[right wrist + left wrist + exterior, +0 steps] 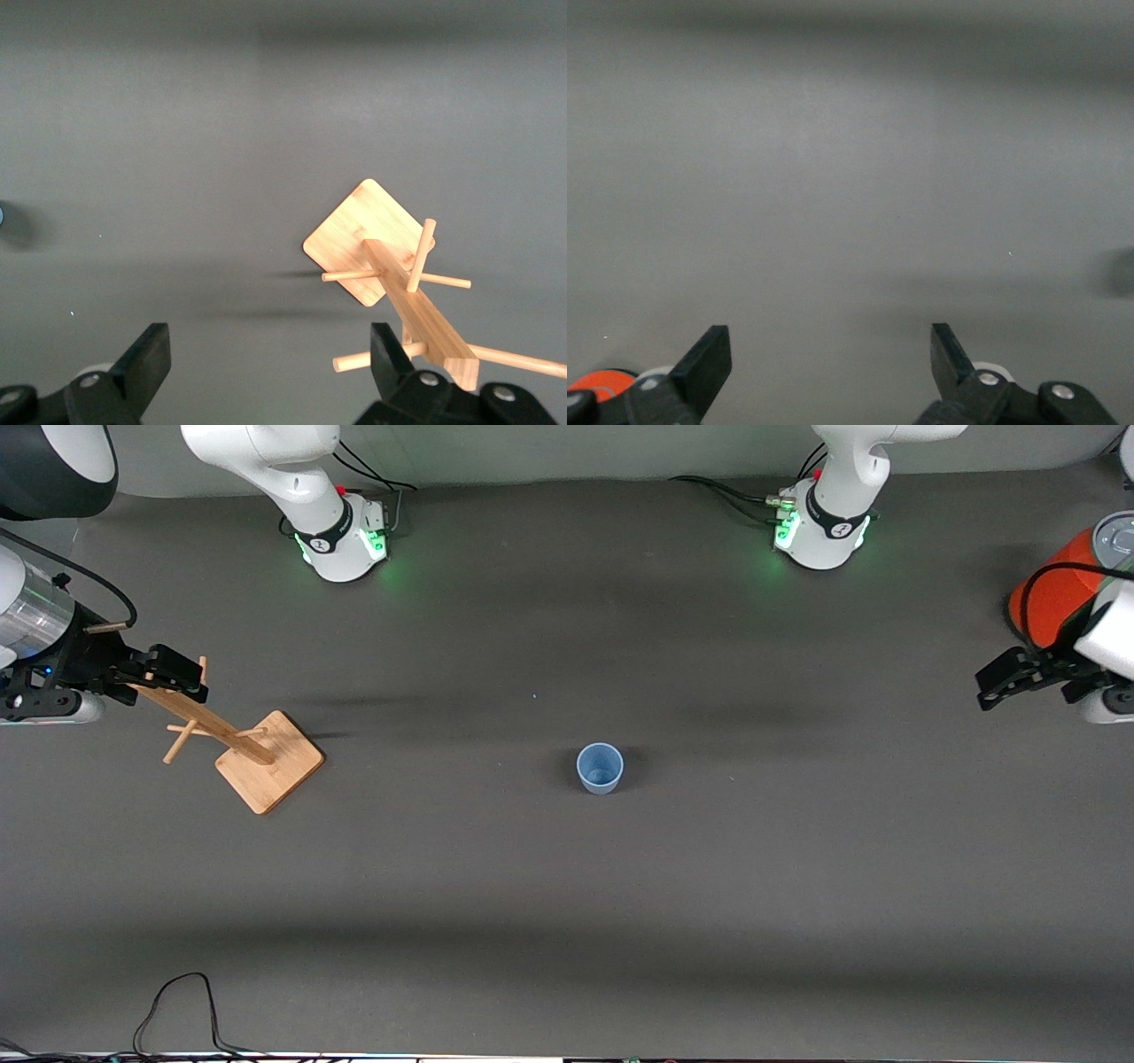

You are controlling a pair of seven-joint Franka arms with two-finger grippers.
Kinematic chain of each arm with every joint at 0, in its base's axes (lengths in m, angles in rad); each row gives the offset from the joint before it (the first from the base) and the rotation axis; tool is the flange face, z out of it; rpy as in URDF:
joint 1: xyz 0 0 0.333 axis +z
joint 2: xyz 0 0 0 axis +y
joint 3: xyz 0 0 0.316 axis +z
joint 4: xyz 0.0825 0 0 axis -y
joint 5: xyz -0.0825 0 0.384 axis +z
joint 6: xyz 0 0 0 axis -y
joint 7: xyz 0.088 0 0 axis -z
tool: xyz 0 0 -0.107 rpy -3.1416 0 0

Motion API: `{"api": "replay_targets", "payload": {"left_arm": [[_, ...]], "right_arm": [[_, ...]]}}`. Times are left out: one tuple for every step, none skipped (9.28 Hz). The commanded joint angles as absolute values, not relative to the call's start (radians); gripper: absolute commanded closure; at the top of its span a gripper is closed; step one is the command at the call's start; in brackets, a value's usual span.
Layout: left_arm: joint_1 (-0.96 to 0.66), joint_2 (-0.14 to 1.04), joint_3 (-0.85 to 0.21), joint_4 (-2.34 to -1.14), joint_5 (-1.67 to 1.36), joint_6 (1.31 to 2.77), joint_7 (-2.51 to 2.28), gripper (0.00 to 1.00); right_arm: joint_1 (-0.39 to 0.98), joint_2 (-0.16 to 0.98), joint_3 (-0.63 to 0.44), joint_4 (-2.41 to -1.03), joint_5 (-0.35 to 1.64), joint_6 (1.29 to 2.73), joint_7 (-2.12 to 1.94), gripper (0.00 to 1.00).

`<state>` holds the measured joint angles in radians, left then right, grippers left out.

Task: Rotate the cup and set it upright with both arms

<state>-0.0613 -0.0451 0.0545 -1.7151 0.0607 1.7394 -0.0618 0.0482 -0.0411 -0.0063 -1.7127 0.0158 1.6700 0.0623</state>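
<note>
The small light-blue cup [600,768] stands mouth up near the middle of the dark table, with no gripper touching it. My left gripper [988,684] hangs open at the left arm's end of the table, well away from the cup. The left wrist view shows its fingers spread over bare table, the gripper [828,350] holding nothing. My right gripper [193,677] is open at the right arm's end, by the top of a wooden rack. In the right wrist view the gripper [266,354] is empty, and one finger [387,352] is close to a peg.
A wooden peg rack [270,762] on a square base stands at the right arm's end, its post leaning toward the right gripper. It also shows as the rack [368,239] in the right wrist view. An orange-red can [1054,593] stands beside the left arm's wrist.
</note>
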Motion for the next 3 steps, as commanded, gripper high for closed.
{"api": "replay_targets", "payload": {"left_arm": [[-0.015,-0.052,0.037,-1.706,0.020,1.720,-0.005,0.00],[-0.021,-0.046,0.037,-1.698,0.024,1.715,-0.006,0.00],[-0.029,-0.014,0.035,-1.634,0.028,1.651,-0.009,0.00]], "right_arm": [[0.049,-0.031,-0.014,-1.695,0.020,1.667,0.044,0.00],[0.049,-0.025,-0.014,-1.692,0.020,1.667,0.044,0.00],[0.049,-0.018,-0.014,-1.687,0.020,1.667,0.041,0.00]]}}
